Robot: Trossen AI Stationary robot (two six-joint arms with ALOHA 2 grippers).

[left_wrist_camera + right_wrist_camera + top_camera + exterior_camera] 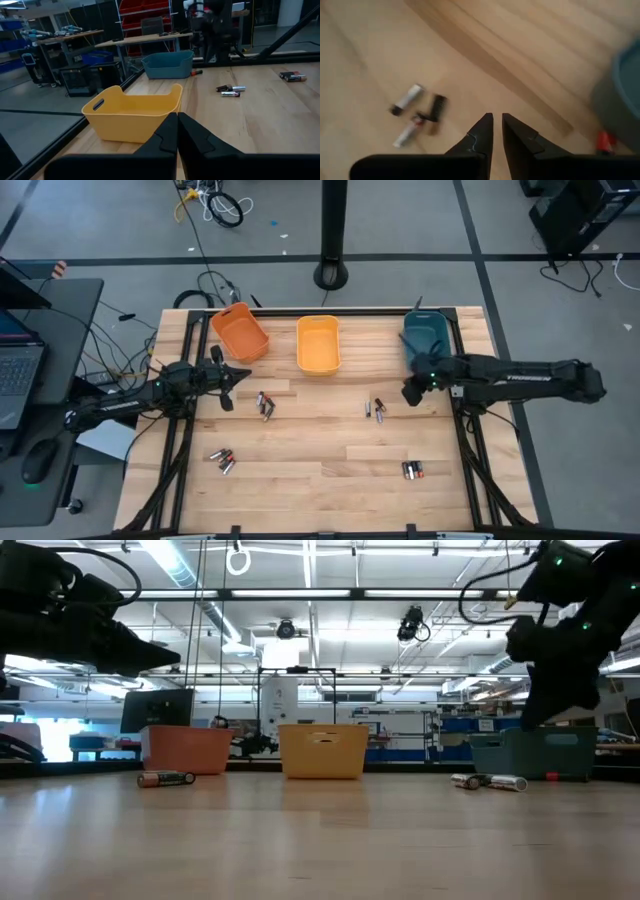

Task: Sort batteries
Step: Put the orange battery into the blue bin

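Note:
Small cylindrical batteries lie on their sides on the wooden table in four clusters: batteries (265, 405) left of centre, batteries (373, 410) right of centre, batteries (222, 460) near left and batteries (412, 470) near right. My left gripper (226, 387) hovers shut, between the orange bin and the left-centre cluster, above the table. My right gripper (409, 393) is above the table just right of the right-centre cluster (417, 112), fingers slanting down with only a thin slit between them and nothing in it. A small red-ended thing (605, 142) lies by the teal bin.
Three bins stand in a row along the far side: orange bin (240, 332), yellow bin (318, 343) and teal bin (425, 335). Black frame rails run along the table's left and right edges. Bare wood lies between the clusters. A laptop desk stands off the table's left.

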